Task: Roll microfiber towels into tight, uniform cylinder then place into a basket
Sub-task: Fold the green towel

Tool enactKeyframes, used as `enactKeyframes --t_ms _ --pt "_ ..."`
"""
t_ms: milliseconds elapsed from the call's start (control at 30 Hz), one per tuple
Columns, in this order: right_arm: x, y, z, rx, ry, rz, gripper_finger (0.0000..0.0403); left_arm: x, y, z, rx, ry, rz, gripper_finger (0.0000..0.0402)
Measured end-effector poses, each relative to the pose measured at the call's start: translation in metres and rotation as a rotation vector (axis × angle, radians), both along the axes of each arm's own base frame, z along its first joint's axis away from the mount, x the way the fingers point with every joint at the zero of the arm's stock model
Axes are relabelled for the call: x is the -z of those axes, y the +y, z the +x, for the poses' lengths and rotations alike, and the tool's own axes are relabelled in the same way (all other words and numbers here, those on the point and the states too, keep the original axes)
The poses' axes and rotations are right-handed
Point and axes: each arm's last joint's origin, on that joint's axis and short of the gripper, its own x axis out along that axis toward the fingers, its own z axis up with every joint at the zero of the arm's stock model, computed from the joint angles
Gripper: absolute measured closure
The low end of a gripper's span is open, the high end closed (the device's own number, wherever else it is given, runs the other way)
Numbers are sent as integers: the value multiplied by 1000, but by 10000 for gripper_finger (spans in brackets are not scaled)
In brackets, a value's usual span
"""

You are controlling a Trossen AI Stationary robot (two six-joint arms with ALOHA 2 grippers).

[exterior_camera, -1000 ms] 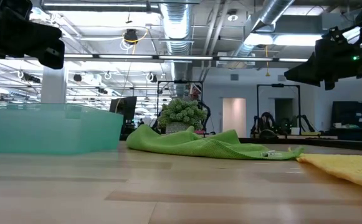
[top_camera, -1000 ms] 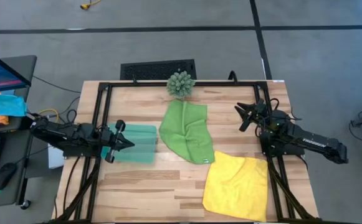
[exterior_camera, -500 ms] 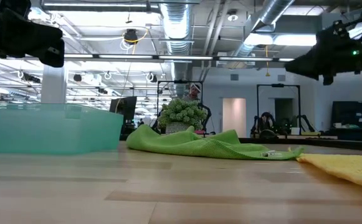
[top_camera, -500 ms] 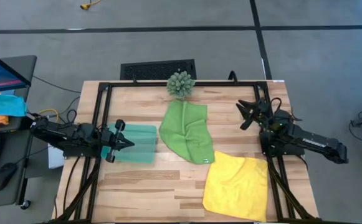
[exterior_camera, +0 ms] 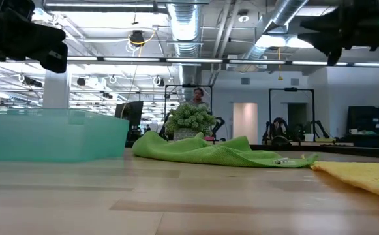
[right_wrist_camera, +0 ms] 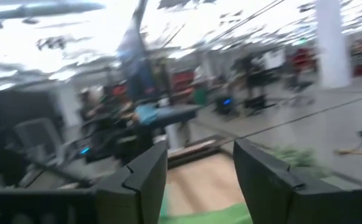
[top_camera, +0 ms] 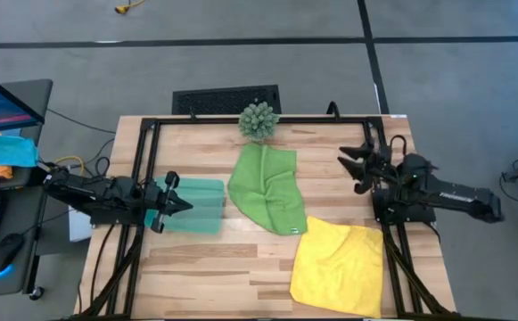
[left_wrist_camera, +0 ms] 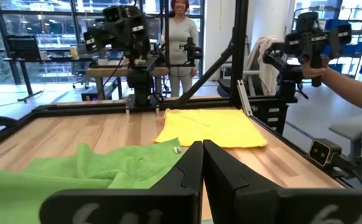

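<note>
Just behind green towel [top_camera: 268, 187], spiky plant [top_camera: 259, 120].

Leaf green on one microfiber towel [top_camera: 268, 188], plain, with a small white tag at one corner. Bright yellow on the other towel [top_camera: 339, 266], unpatterned. Translucent teal green for the basket [top_camera: 196, 206]. Pale, banded wood grain across the table [top_camera: 214, 267], framed in black rails. Pale green spikes on the ball plant [top_camera: 259, 119]. Black on both arms and grippers.
</note>
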Motion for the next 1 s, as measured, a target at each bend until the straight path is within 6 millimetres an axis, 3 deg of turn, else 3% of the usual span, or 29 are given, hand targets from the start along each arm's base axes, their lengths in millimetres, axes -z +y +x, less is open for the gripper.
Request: enactKeyframes --t_ms 433,700,1000 --pt "-20 43 51 -252 273 -199 192 0 0 0 -7 9 -55 401" --pt "0 65 79 -254 511 -254 193 0 0 0 -8 2 -13 401" --pt "34 83 106 -291 702 -151 193 0 0 0 -6 1 -4 401"
